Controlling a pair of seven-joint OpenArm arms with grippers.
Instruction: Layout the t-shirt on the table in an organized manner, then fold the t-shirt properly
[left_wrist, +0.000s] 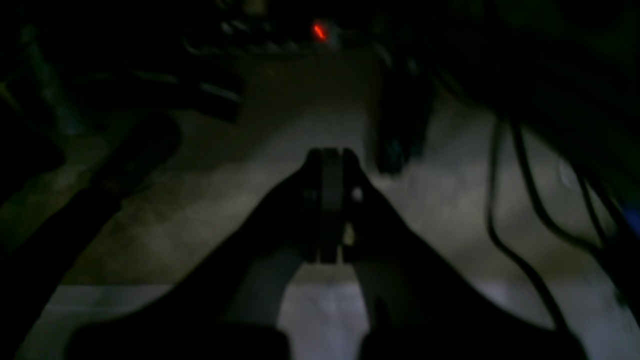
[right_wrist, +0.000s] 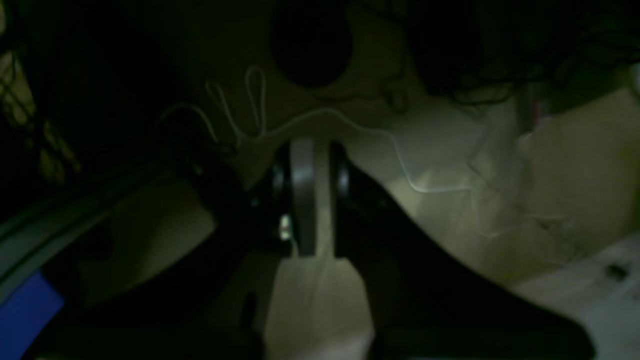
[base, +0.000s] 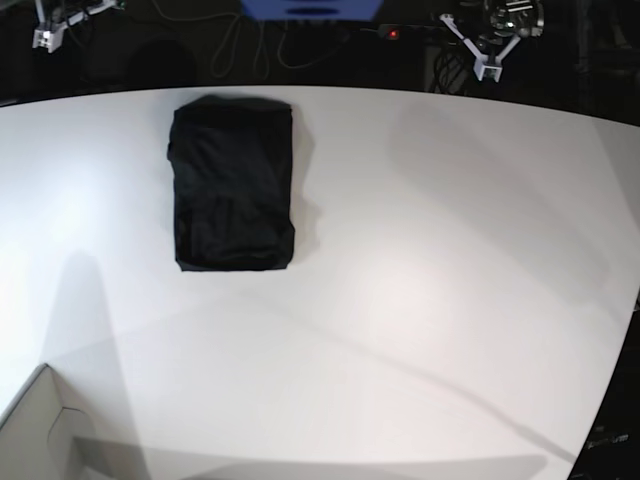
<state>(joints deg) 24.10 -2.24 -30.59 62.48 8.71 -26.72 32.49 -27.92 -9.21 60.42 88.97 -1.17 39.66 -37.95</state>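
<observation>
The black t-shirt (base: 233, 185) lies folded into a neat upright rectangle on the white table (base: 430, 250), at the far left in the base view. Both my grippers show at the top edge of the base view. In the dim left wrist view, my left gripper (left_wrist: 330, 156) is shut and empty, hanging over a dark floor off the table. In the dim right wrist view, my right gripper (right_wrist: 312, 147) is shut and empty, also over a dim floor. The t-shirt is in neither wrist view.
A white box corner (base: 35, 430) sits at the table's front left. Black cables (left_wrist: 520, 200) hang at the right of the left wrist view. A thin white cable (right_wrist: 310, 117) lies on the floor past the right gripper. The white brackets (base: 485, 50) behind the table are parts of my grippers.
</observation>
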